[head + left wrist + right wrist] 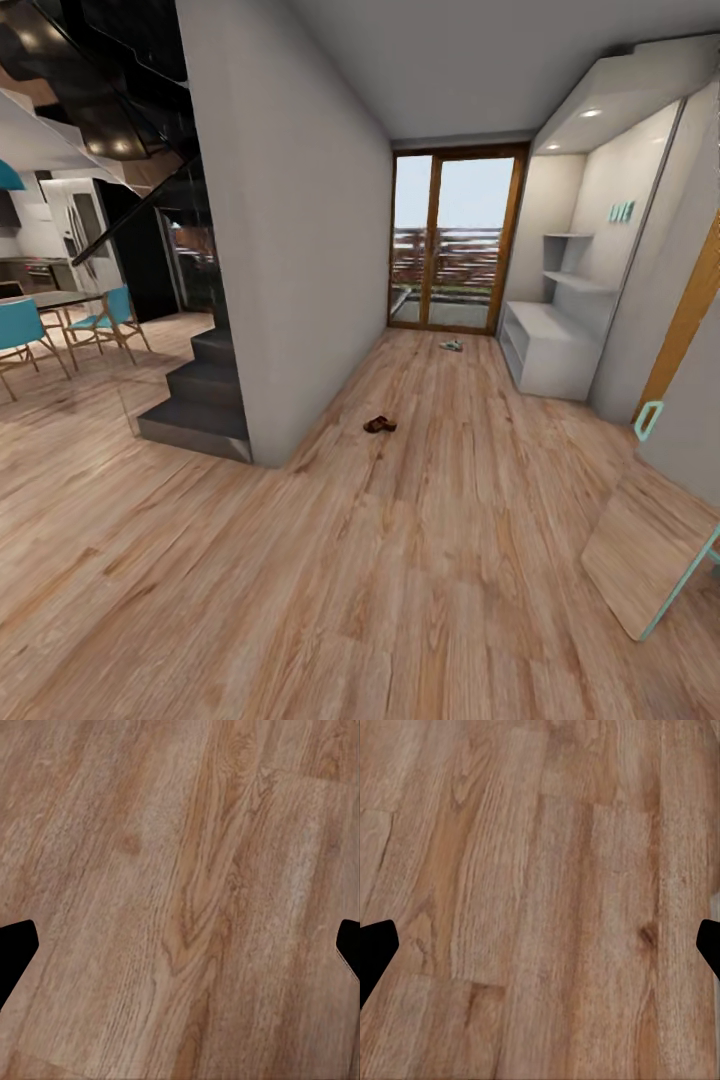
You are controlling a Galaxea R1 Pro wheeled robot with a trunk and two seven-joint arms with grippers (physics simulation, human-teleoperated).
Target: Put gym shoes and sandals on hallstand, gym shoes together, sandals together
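Sandals (379, 424) lie on the corridor floor (420, 560) at 12 o'clock, gym shoes (451, 345) beyond near the hallstand (545, 350) at 1 o'clock — drive straight ahead, both grippers' fingers spread wide and empty, stopping short before reaching down.

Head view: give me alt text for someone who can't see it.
A corridor of wood-plank floor runs to a glass balcony door, with brown sandals lying mid-floor near the wall corner and a small pale shoe-like item farther on. The pale-grey hallstand stands against the right wall; stairs and a dining area lie left.
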